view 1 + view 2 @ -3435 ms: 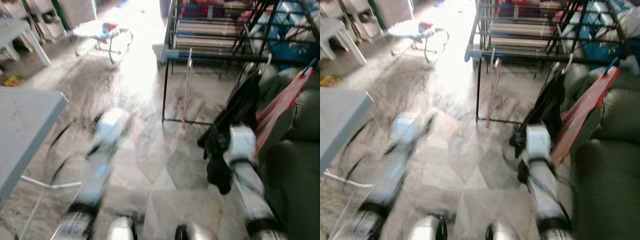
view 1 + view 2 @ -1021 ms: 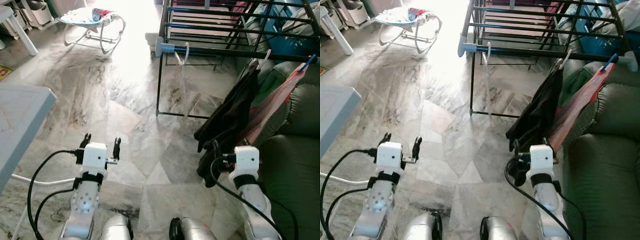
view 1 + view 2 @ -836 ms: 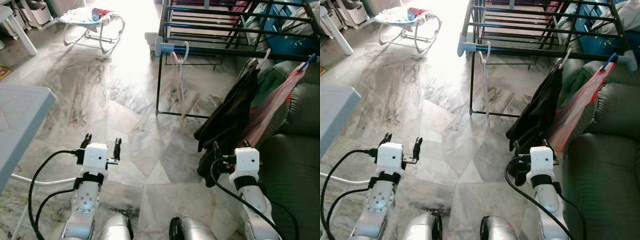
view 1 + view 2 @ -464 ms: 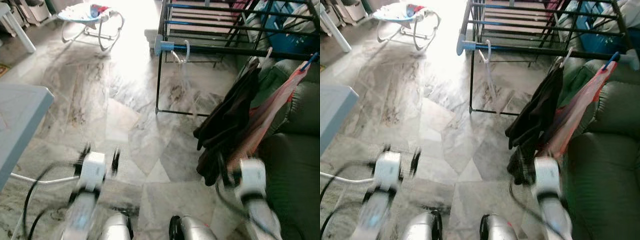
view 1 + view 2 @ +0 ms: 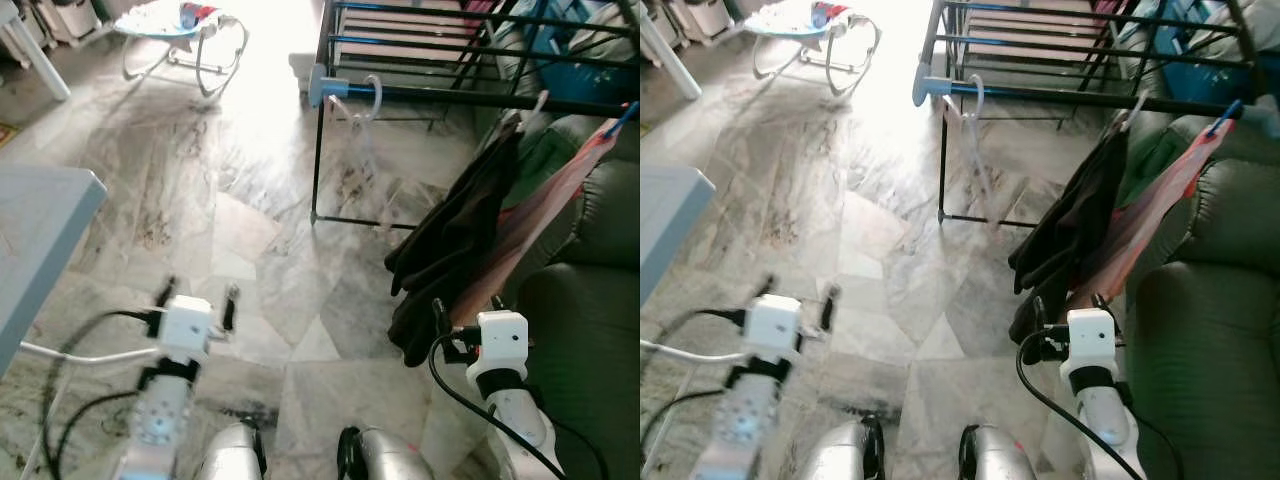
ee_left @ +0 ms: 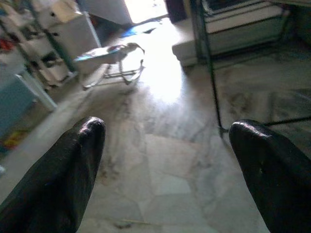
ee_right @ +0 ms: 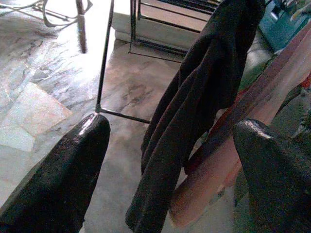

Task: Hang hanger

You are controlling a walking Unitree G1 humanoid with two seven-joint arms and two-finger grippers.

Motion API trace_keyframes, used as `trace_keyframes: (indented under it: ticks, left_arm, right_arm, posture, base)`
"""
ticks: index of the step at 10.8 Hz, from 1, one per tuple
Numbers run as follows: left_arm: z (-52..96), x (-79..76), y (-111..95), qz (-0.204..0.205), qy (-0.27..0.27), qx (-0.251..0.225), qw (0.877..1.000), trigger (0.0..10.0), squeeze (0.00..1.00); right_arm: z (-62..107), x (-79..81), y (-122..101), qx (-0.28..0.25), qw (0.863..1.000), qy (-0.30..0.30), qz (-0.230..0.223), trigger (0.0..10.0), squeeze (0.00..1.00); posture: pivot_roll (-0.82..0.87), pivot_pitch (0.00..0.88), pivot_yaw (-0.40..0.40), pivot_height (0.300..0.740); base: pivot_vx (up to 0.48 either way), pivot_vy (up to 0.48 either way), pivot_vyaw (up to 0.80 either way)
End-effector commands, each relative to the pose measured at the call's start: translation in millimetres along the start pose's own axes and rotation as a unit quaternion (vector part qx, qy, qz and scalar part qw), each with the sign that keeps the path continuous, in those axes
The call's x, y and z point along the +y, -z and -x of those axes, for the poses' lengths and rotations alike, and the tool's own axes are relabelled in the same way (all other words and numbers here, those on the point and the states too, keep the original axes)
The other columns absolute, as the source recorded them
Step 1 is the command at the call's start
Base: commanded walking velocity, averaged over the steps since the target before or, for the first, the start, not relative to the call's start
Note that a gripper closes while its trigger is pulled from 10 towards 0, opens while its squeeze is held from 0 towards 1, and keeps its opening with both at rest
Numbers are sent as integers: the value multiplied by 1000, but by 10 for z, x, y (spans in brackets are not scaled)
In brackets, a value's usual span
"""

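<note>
The clear hanger [image 5: 362, 110] hangs upright on the rack rail [image 5: 470, 97]; both jaws stand apart and empty below it, the right gripper [image 5: 465, 305] nearer than the left gripper [image 5: 197, 294].

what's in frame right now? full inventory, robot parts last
drying rack: 1, black bars with a blue end cap, ahead on the floor
clear hanger: 1, see-through, hooked on the rack's front bar near the blue cap
black garment: 1, hanging at the rack's right, in front of the right hand
pink garment: 1, salmon pink, hanging beside the black one
sofa: 1, dark green, on the right
table: 1, pale grey, on the left
baby bouncer: 1, light-coloured, far left
floor: grey marble tiles
left hand: open, holding nothing
right hand: open, facing the hanging garments
</note>
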State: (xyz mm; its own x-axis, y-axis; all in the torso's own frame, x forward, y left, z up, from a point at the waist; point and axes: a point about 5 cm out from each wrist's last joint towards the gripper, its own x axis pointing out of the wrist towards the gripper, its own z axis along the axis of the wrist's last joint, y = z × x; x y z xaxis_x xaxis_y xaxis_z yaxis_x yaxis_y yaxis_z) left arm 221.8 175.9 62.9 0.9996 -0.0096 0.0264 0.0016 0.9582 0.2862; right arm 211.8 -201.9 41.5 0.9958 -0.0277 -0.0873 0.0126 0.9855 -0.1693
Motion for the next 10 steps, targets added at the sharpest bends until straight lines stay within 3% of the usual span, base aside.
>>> trace_keyframes:
  ticks: [1,3,5,7,10]
  left_arm:
    - [39,33,36,-2,-12,13,1000,10000,0]
    - [56,-32,78,10,-27,31,999,10000,0]
    - [60,-146,107,17,7,43,999,10000,0]
    - [9,-132,130,-8,8,40,999,10000,0]
    - [-17,-174,115,4,10,40,999,10000,0]
  right_arm:
    - [26,22,16,6,1000,-2,-3,10000,114]
    - [8,110,11,6,1000,-22,3,10000,122]
    - [-36,158,12,6,1000,-30,-3,10000,118]
    - [-66,135,-7,2,1000,-26,-6,10000,118]
    - [-95,95,-45,-5,1000,-19,-11,10000,114]
  posture:
    - [-51,210,-5,740]
    - [-51,198,-8,740]
    - [-49,172,-4,740]
    - [-52,176,-3,740]
    - [-67,171,-5,740]
  base:
    - [0,0,0]
    - [0,0,800]
    - [0,0,800]
    - [0,0,800]
    - [0,0,800]
